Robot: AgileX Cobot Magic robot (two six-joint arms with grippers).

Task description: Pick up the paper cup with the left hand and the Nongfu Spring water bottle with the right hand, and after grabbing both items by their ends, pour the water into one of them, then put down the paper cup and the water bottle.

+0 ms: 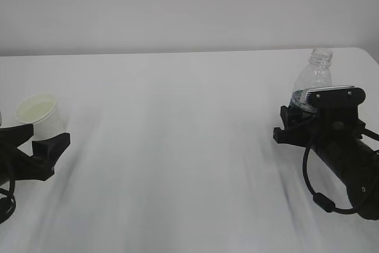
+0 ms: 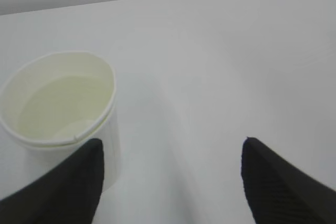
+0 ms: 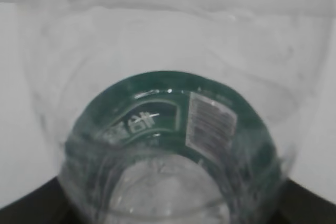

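Right hand (image 1: 294, 124): nearest the lens and low on the counter (image 1: 177, 146), its fingers closed around the lower body of the Nongfu Spring water bottle (image 1: 312, 81); up close, the dark green label fills the right wrist view between the two black tips.
Bottle: upright on the counter at far right, capless neck on top. I'd say the low grip is there so the neck could swing over freely when it tipped.
Left hand (image 1: 44, 149): fingers spread wide, holding nothing; one fingertip (image 2: 79, 182) sits right against the wall of the paper cup (image 2: 58, 106), the other is well apart.
Cup: standing at far left, mouth up. It looks to hold some pale water (image 2: 60, 106) already, though that's hard to be sure of.
Stage: bottle secured, cup already set down and let go. Judging from this, the left fingers need to clear the cup before closing.
Risk: a thin paper wall could dent or skid under a stray nudge.
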